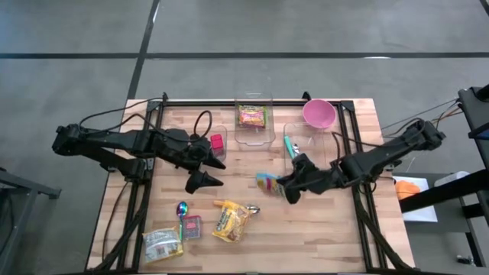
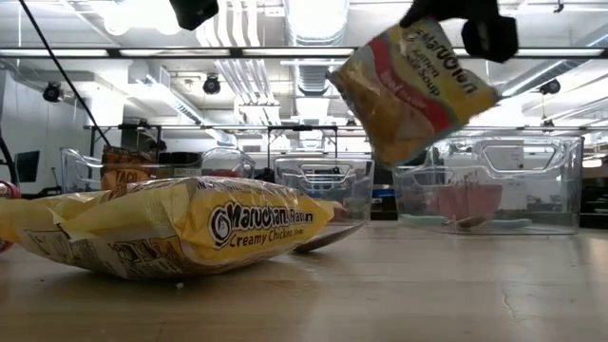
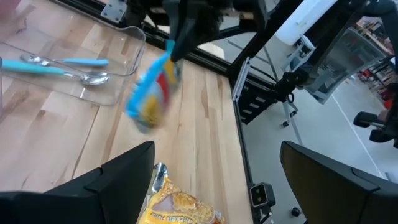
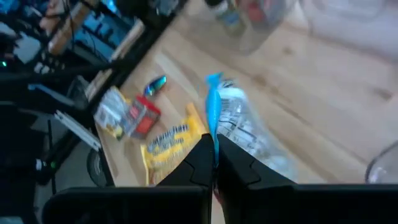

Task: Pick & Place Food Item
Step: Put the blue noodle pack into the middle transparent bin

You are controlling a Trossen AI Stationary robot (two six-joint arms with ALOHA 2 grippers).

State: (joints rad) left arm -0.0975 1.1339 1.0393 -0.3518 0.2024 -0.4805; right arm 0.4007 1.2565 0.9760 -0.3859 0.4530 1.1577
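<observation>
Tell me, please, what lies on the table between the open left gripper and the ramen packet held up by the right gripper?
Only bare wood, in the high view: left gripper, ramen packet, right gripper. The yellow packet lies nearer the front edge.

Right tool [image 4: 214,163] pinches ramen packet [image 4: 239,127] (blue-edged).

A light wooden butcher-block table [image 1: 321,229] stands on a grey floor [image 1: 76,30] crossed by dark lines. Near the table's far right corner sits a round pink plastic bowl [image 1: 318,114]. Just beside it, nearer the middle, is a clear plastic bin [image 1: 327,145] with two teal-handled metal spoons [image 1: 289,145] lying inside. A small red block [image 1: 217,143] rests in a smaller clear container [image 1: 220,130] left of centre. Toward the near left, an iridescent metal spoon [image 1: 182,208] lies flat on the wood. Off the table's right edge, an orange object [image 1: 409,188] lies on a white sheet.
</observation>
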